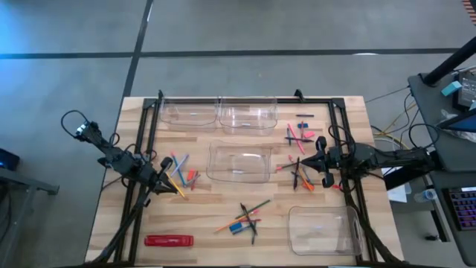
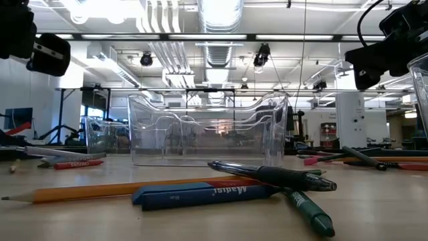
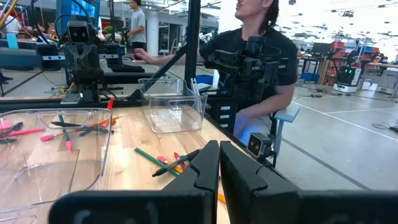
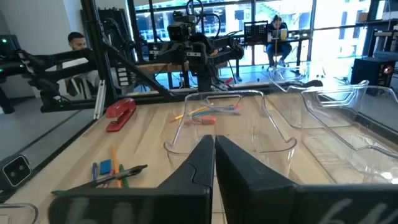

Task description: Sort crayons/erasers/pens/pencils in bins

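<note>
Both my jaws are pressed shut on nothing, left gripper over the left-edge scatter of pencils, right gripper above the pens near the right edge. Four clear bins sit empty: two along the far edge, one mid-tabletop, one at the near right corner. Nothing's sorted yet, so I judge the first pick comes next.

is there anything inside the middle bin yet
Nothing shows inside the middle bin: the wood is visible through its clear floor. Pencils and pens lie outside, on either side.
</note>
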